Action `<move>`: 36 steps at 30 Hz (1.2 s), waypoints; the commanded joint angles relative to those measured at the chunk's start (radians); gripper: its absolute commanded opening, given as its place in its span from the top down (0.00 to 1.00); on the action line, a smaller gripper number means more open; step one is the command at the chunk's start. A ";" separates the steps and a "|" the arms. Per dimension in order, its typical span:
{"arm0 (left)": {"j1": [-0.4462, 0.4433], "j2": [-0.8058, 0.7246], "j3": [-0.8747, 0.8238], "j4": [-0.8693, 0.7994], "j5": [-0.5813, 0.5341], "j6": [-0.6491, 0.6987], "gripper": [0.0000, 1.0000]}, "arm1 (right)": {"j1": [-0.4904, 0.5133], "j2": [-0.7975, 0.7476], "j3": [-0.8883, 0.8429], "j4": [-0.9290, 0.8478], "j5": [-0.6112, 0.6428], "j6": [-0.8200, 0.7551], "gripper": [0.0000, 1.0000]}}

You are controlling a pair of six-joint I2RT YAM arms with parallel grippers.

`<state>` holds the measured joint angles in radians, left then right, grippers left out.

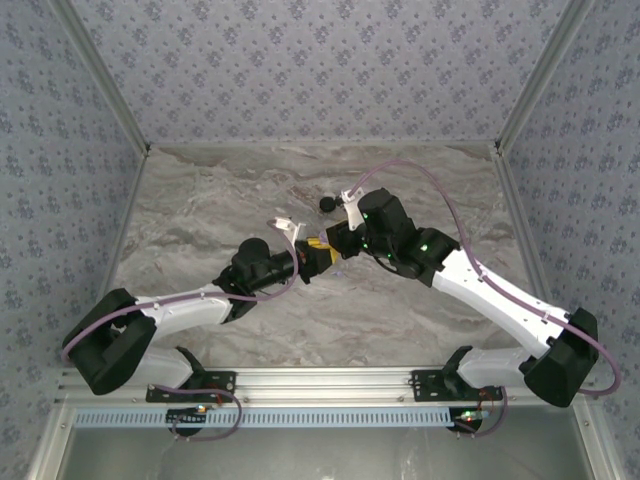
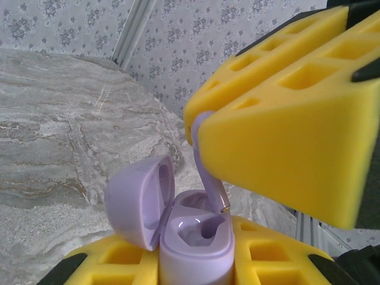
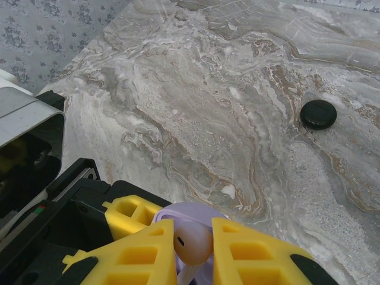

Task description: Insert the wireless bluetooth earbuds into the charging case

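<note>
Above the table (image 1: pixel 200 200), left claw (image 2: pixel 196 267) clamped on open lilac charging case (image 2: pixel 196 228), right claw (image 3: pixel 193 249) pinching lilac earbud (image 3: pixel 191 237) over it

Bright, even light; close foreground slightly blurred.

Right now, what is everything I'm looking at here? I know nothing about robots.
charging case: one, pale lilac, lid open, gripped in the left hand.
earbud: one, pale lilac, pinched in the right hand, stem pointing down at the open case.
puck: one, black, lying on the table away from the hands.
table: one, grey-brown marble pattern.
walls: patterned grey, around the table.
left hand: one, yellow fingers, shut on the case.
right hand: one, yellow fingers, shut on the earbud.
left arm, right arm: black and white, meeting mid-table.
</note>
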<state>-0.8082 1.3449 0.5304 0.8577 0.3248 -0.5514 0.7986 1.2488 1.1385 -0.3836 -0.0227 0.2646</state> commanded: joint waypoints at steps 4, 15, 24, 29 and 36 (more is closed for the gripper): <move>-0.006 -0.006 0.035 0.039 0.002 -0.011 0.76 | 0.008 -0.020 -0.018 0.005 0.014 -0.002 0.82; -0.006 -0.010 0.034 0.040 -0.003 -0.015 0.76 | 0.009 -0.020 -0.020 -0.004 0.003 -0.001 0.82; -0.005 -0.006 0.037 0.057 0.023 -0.017 0.76 | 0.009 -0.014 -0.036 0.005 0.012 0.014 0.82; -0.005 -0.007 0.032 0.055 0.010 -0.021 0.76 | 0.009 -0.015 -0.036 0.001 0.002 0.022 0.82; -0.006 -0.024 0.025 0.040 -0.012 -0.009 0.76 | 0.009 -0.035 -0.042 -0.012 -0.023 0.027 0.74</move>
<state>-0.8082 1.3445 0.5304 0.8635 0.3248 -0.5667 0.8013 1.2449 1.1110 -0.3702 -0.0231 0.2802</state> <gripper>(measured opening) 0.240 0.256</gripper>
